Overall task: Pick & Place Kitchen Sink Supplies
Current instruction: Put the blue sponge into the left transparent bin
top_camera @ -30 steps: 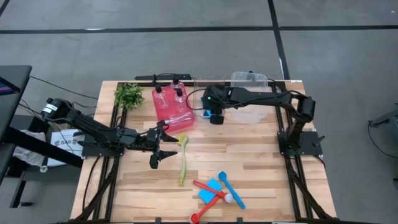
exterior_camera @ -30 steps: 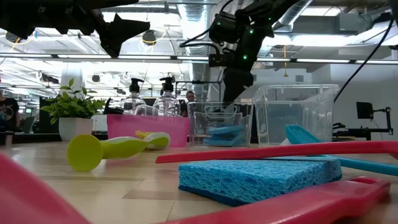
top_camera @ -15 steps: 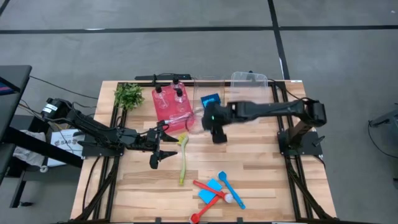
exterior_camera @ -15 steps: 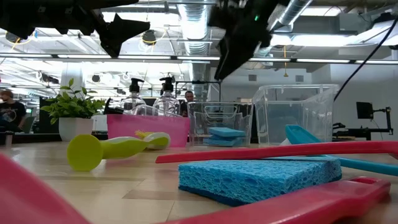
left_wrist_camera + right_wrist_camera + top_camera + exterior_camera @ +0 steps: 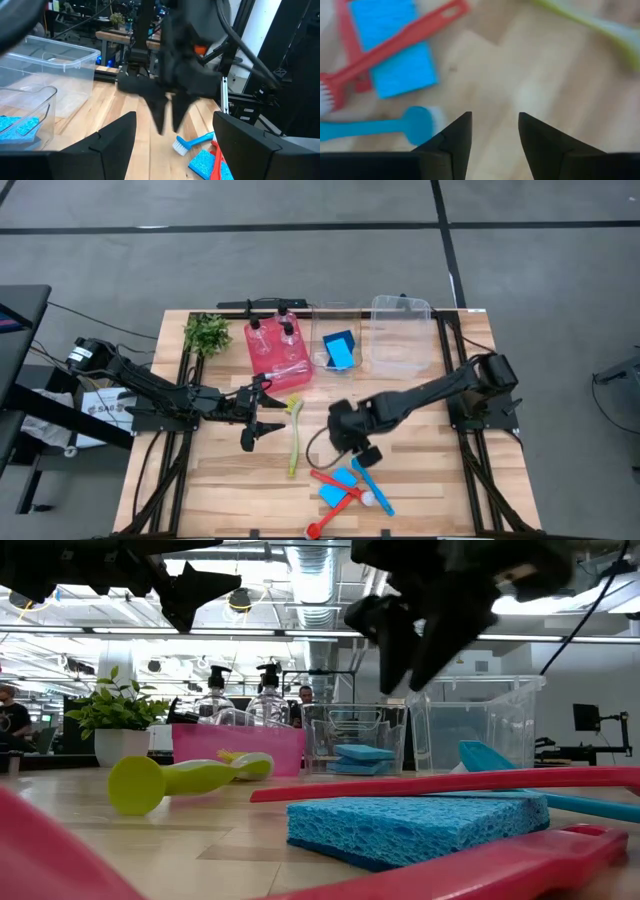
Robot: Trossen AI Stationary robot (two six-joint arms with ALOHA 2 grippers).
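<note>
Grey concrete floor surrounded the wooden worktop (image 5: 420, 430), which carried everything the task needed. Over its middle hung the right pincer (image 5: 357, 444), fingers apart and empty, pointing down at bare wood. Just beyond it, toward the near edge, lay a small heap: a blue sponge (image 5: 338, 484) with one red brush (image 5: 337, 480) lying across it, a second red brush (image 5: 324, 522) at the edge, and a blue brush (image 5: 372, 486) whose long axis ran slanting from the pincer's side away toward the edge. That heap was close to the right pincer and well apart from the left one, so the right arm looked better placed for the coming pick.

Off to the left, the left pincer (image 5: 256, 420) hovered with fingers apart and nothing between them, near a yellow-green brush (image 5: 294, 435) that lay lengthwise, head toward the bins.

At the far side, the red bin (image 5: 276, 352) held three pump bottles (image 5: 288, 327); the small clear bin (image 5: 338, 348) held blue sponges (image 5: 339, 350); the larger clear bin (image 5: 400, 335) appeared empty. A leafy plant (image 5: 207, 332) stood beside the red bin.
</note>
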